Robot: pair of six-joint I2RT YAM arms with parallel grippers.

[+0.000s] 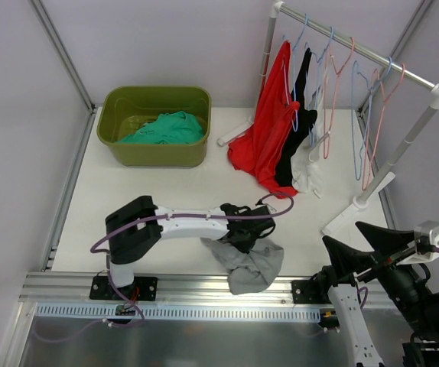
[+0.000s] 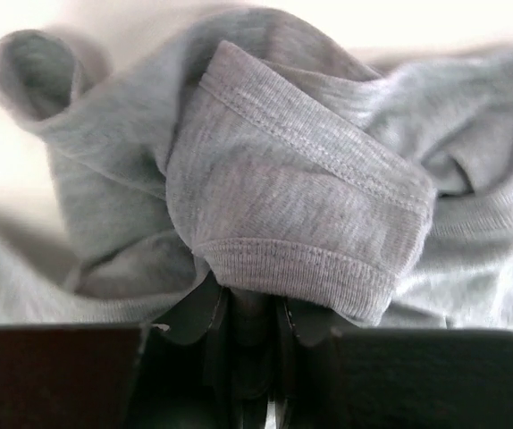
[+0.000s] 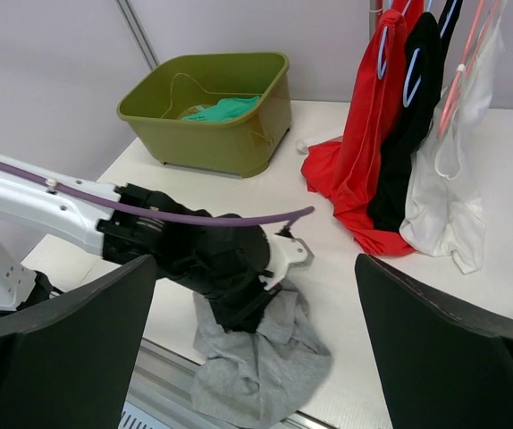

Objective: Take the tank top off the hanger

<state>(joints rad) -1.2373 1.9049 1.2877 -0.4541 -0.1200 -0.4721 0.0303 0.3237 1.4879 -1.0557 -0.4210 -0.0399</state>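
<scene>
1. You are watching the left tool pressing together on a bunched fold of the grey tank top. The ribbed hem is filling the left wrist view just above the fingers.
2. The grey tank top is lying crumpled at the near edge of the worktop. Its lower part is drooping onto the front rail, well apart from the clothes rack.
3. No hanger is showing in or around the grey fabric in any view. The removal itself is looking finished, though the folds could be hiding something.
4. The right tool is hovering near its own base with its fingers spread wide, gripping nothing.
5. On the rack, a red garment, a black garment and a white garment are hanging beside several bare hangers. You cannot tell whether any of these also belong to the job.
6. At the far left, the olive basin is holding a green garment. What is left is probably only letting go of the grey tank top or setting it down somewhere, and nothing is showing where.
</scene>
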